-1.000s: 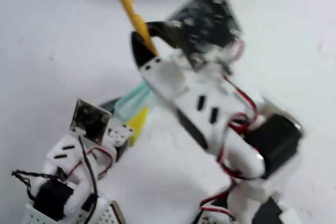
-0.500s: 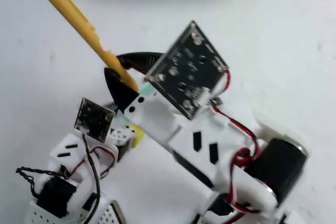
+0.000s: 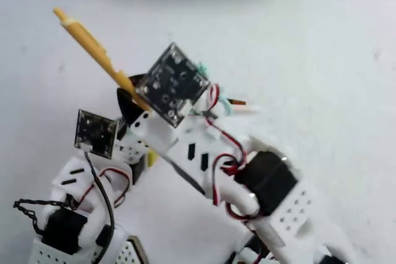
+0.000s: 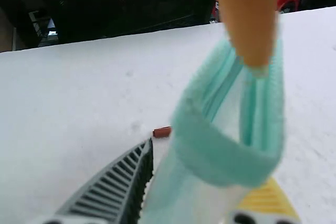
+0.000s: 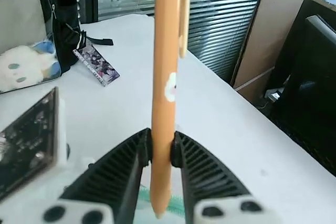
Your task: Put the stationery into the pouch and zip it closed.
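2 claws are close together over the white tabletop [image 4: 79,93]. The right claw [image 5: 161,142] is closed on the yellow pen [image 5: 167,77] and grips it near its lower end, so most of the long body sticks out above the jaws. The left claw [image 4: 205,184] seems to be closed on the teal pouch [image 4: 220,156] and holds its mouth up and partly open. In the left wrist view the pen's lower end is at the rim of this mouth. I cannot tell if it is already inside.

I judge that 3 things can go wrong from here:

1. The mouth is narrow and soft. If the pen comes down on the zip edge and not in the gap, it can fold the mouth shut or pull the fabric out of the left claw.
2. In the high view the pen leans strongly away from the arms. If the right claw lets go when only the tip is inside, the heavy free end can tip over, and the pen can fall on the tabletop.
3. The 2 arms nearly touch in the high view, so a small wrong move can knock the left claw and shift the pouch.

1 brown pencil [image 3: 238,101] lies on the tabletop just beside the right arm, not yet packed, and a dragged pouch could push it away.
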`<state>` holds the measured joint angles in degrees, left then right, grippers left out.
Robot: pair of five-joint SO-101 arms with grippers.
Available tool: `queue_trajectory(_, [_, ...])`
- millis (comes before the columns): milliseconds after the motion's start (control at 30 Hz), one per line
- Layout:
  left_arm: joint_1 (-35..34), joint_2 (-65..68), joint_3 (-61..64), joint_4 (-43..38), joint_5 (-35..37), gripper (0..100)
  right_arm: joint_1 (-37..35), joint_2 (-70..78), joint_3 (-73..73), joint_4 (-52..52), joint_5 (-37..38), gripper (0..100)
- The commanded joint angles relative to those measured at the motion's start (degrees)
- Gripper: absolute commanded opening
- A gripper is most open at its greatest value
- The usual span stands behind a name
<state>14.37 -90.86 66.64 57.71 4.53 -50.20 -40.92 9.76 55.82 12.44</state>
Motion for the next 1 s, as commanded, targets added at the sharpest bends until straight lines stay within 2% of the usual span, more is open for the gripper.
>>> queue_trajectory(0, [-0.13, -0.40, -0.35, -1.32, 0.62, 23, 0.75, -5.41, 8.53, -10.33, -0.44, 1.7])
queue_trajectory(433, [-0.48, -0.40, -0.18, -1.32, 2.29, 23, 2.77, -6.55, 17.93, -11.74, -0.62, 1.7])
queue_trajectory(600, [-0.48, -0.40, 0.09, -2.29, 4.75, 20, 8.48, -10.07, 19.78, -11.47, -7.38, 1.7])
queue_trajectory(733, [-0.48, -0.40, 2.37, -5.45, 4.66, 15, 8.57, -12.09, 22.15, -11.47, -8.35, 2.2])
queue_trajectory(967, [-0.40, -0.40, 2.99, -6.15, 4.66, 14, 8.57, -12.70, 21.19, -10.07, -8.62, 23.2])
